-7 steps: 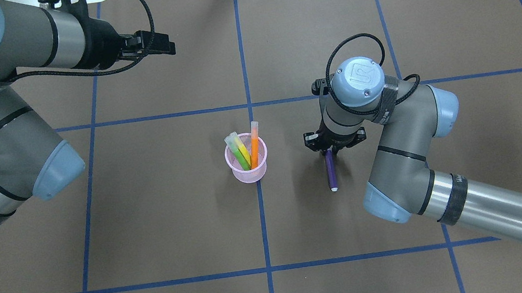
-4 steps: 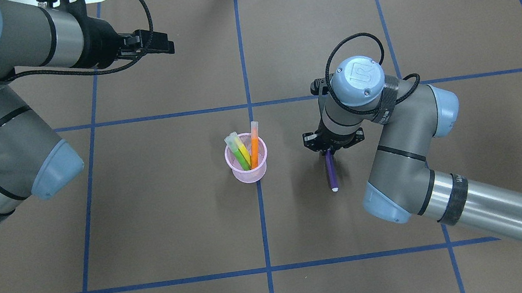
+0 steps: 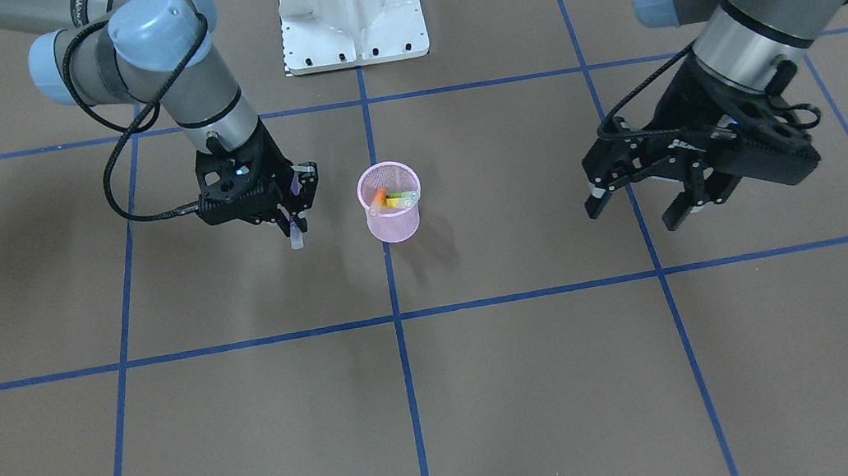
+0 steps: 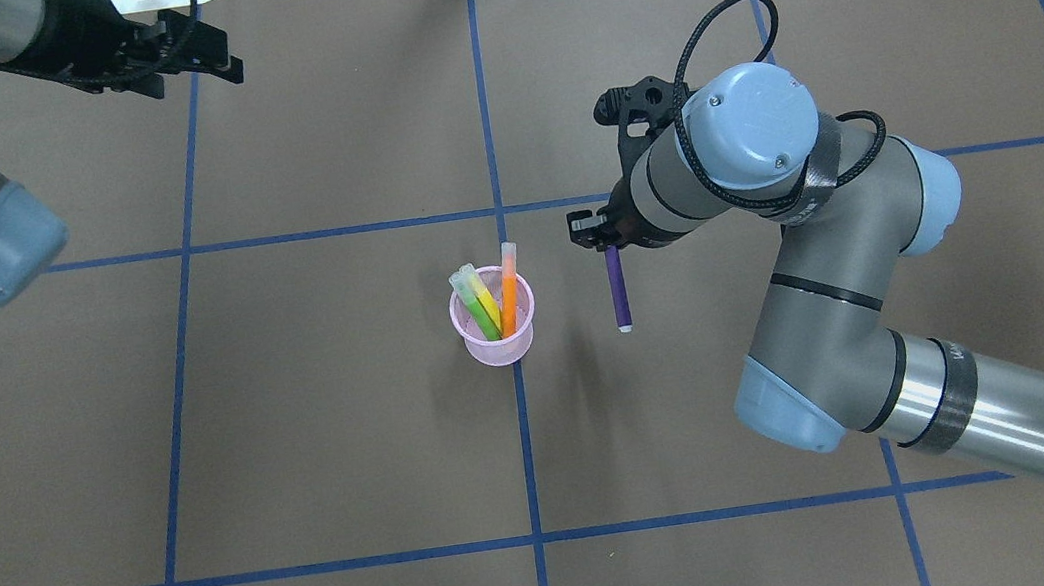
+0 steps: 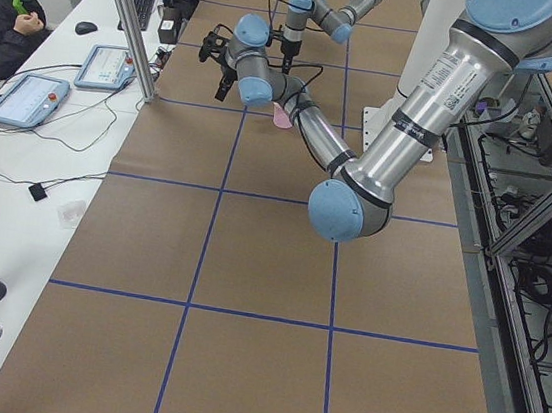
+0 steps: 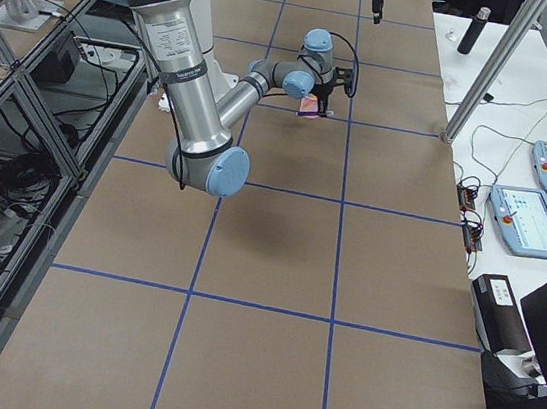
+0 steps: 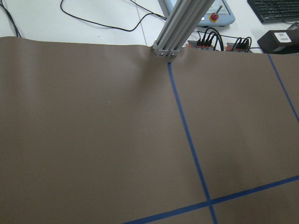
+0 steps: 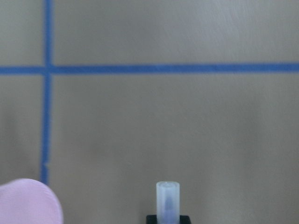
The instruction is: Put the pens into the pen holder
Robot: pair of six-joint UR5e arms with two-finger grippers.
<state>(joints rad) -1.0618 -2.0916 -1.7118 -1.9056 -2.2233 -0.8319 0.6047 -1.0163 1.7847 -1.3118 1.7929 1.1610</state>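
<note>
Table covered in brown paper crossed by blue tape lines, with two robot arms over it. A pink mesh cup stands at the middle of the table, on a tape line. An orange pen, a yellow pen and a green pen lean inside it, their pale caps poking above the rim. The right gripper is just beside the cup, toward the table's right edge. Its jaws are clamped on a purple pen, which is held roughly level, cap toward the far side, lifted off the paper. The left gripper hovers well apart, toward the far left corner, jaws spread and holding nothing.
</note>
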